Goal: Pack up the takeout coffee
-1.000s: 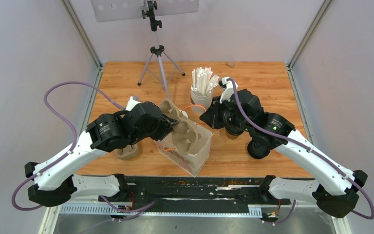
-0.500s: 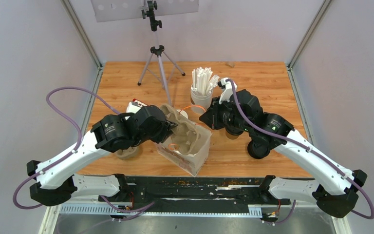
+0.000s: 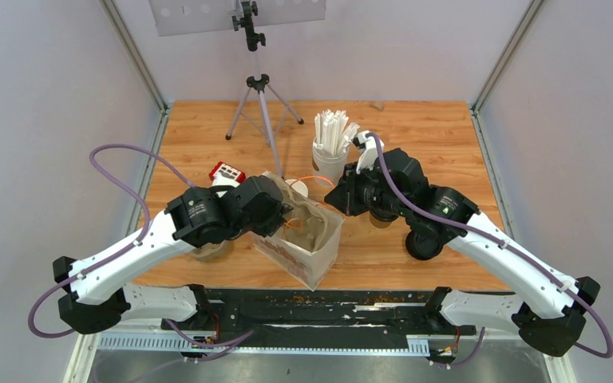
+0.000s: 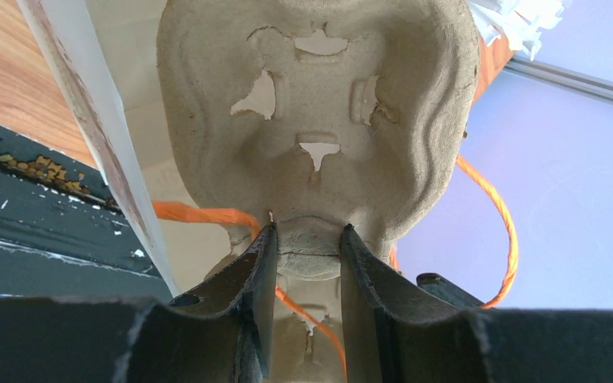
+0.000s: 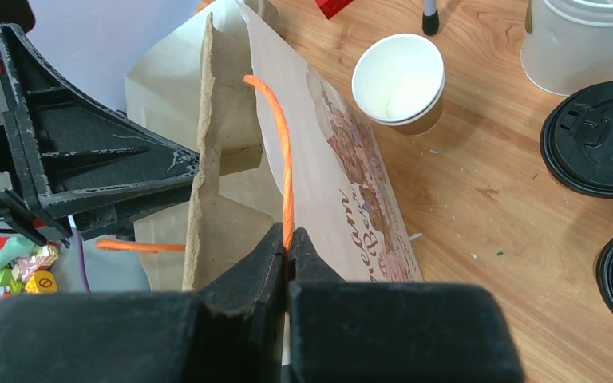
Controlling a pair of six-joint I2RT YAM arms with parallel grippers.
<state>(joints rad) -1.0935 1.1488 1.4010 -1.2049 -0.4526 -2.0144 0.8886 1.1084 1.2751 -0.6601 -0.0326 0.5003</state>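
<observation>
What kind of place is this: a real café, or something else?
Probably a robot test cell, not a café: a wooden table between plain wall panels, a tripod standing on it, and a left arm and right arm bolted at its near edge.

Lab test cell, plain walls [image 3: 40,120], tripod [image 3: 258,80]
</observation>
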